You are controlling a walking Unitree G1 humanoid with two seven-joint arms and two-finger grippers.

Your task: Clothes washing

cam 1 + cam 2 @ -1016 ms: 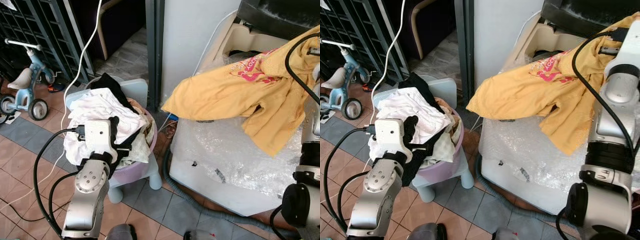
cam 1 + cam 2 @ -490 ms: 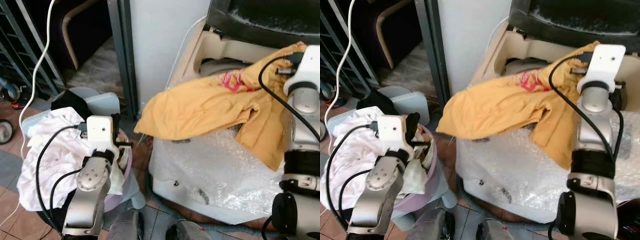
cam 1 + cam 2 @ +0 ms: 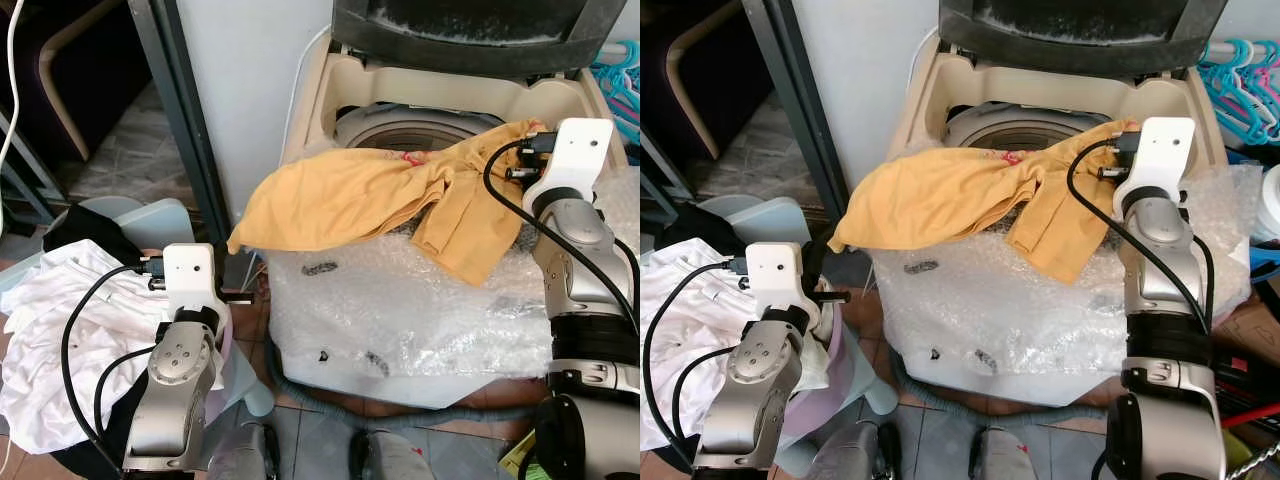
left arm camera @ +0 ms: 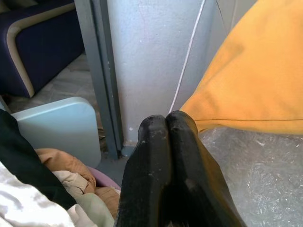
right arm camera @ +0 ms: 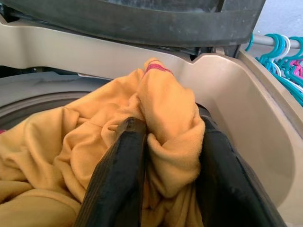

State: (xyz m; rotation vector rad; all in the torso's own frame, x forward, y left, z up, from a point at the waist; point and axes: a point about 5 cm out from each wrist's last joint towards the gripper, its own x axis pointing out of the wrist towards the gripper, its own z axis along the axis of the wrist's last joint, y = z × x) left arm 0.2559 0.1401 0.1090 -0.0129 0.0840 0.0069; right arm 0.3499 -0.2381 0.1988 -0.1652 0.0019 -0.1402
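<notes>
Right wrist view: your right gripper [image 5: 168, 156] is clamping a bunched fold of the yellow shirt [image 3: 350, 195] between its two black fingers [image 5: 116, 175], just above the beige rim of the washing machine [image 5: 265, 132].

- Right arm: you are holding it raised and bent at 2 o'clock in the head views, wrist over the machine's near right corner, the shirt hanging from the grip.
- Yellow shirt: it is draping across the front lip of the open tub from 2 o'clock toward 10 o'clock, its loose end hanging past the machine's left front corner over the bubble wrap [image 3: 400, 310] covering the cabinet.
- Left arm: you are keeping it bent low at 8 o'clock; the left gripper [image 4: 168, 124] is showing its fingers pressed together with nothing between them, pointing at the grey post [image 4: 97, 71] beside the machine, close to the shirt's hanging end but not touching it.
- Laundry heap [image 3: 60, 320]: white and dark clothes are piled at 8 o'clock, below your left forearm.
- Open room: the tub mouth [image 3: 410, 125] is lying open behind the shirt, under the raised dark lid [image 3: 470, 25]; teal hangers [image 3: 1240, 75] are crowding the machine's right edge at 2 o'clock.
</notes>
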